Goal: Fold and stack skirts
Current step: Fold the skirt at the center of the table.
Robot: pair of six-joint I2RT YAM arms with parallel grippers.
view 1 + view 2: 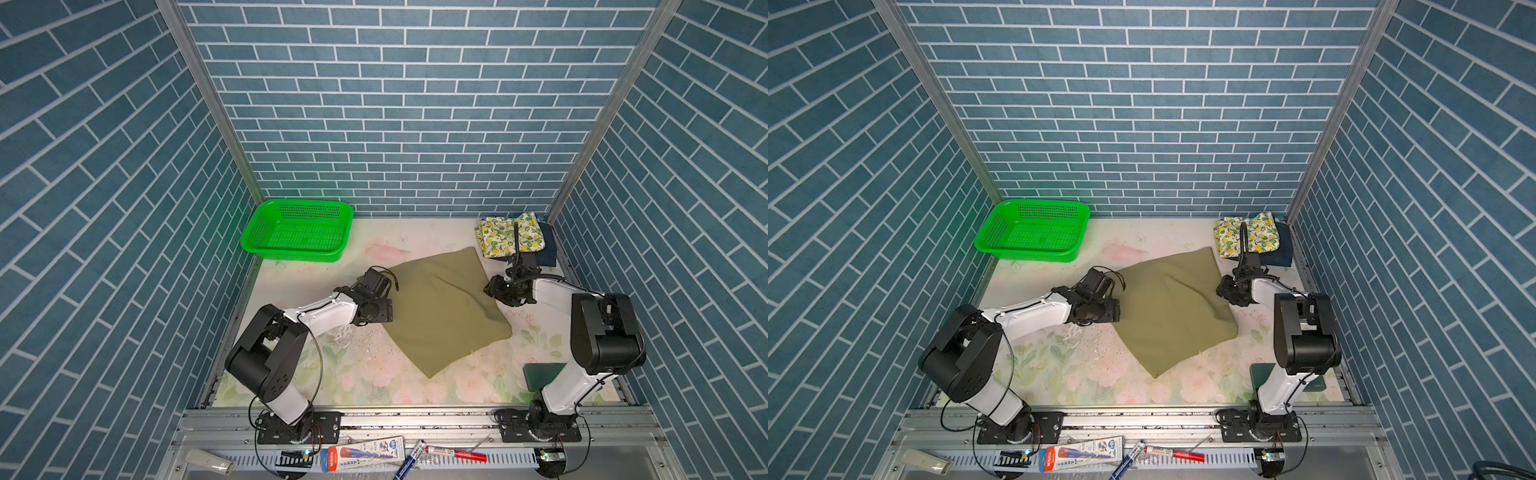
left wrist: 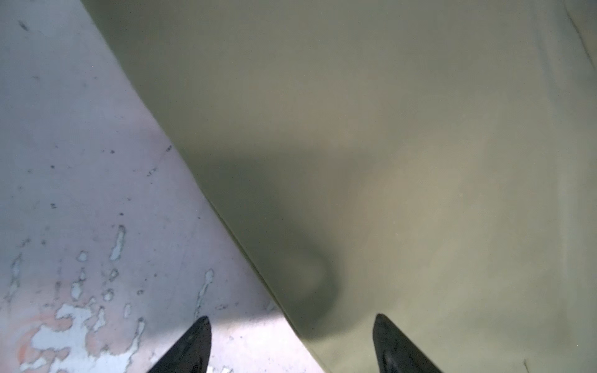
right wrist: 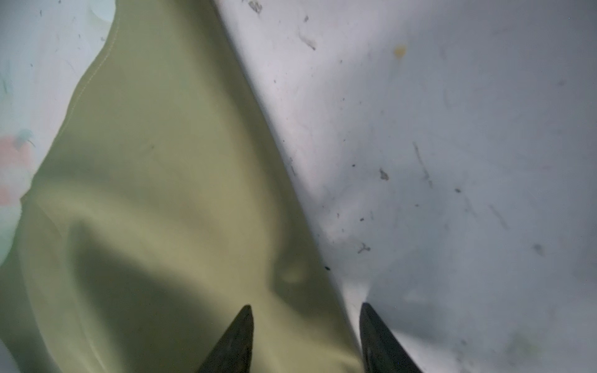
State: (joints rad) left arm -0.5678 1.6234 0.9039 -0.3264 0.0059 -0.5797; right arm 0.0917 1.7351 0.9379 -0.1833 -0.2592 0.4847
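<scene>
Top views: cream lemon-print cloth skirt [image 1: 509, 237] lies folded on dark blue denim skirt [image 1: 546, 254] far right, two apparently done; plain khaki-olive skirt [image 1: 440, 307] lies mid-table, unstacked, left gripper [image 2: 292, 318] jaws wide astride its left edge, right gripper [image 3: 305, 305] jaws narrower astride its right edge, neither visibly clamped.

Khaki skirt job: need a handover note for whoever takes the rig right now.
Left gripper: open, fingers astride one edge of the khaki skirt.
Right gripper: fingers apart astride the opposite edge, no grip seen.
Things: khaki skirt spread in the middle of the table; lemon-print skirt folded on the denim skirt, far right corner.
Done: two skirts stacked.
Left: fold the khaki one and put it on the stack.
</scene>
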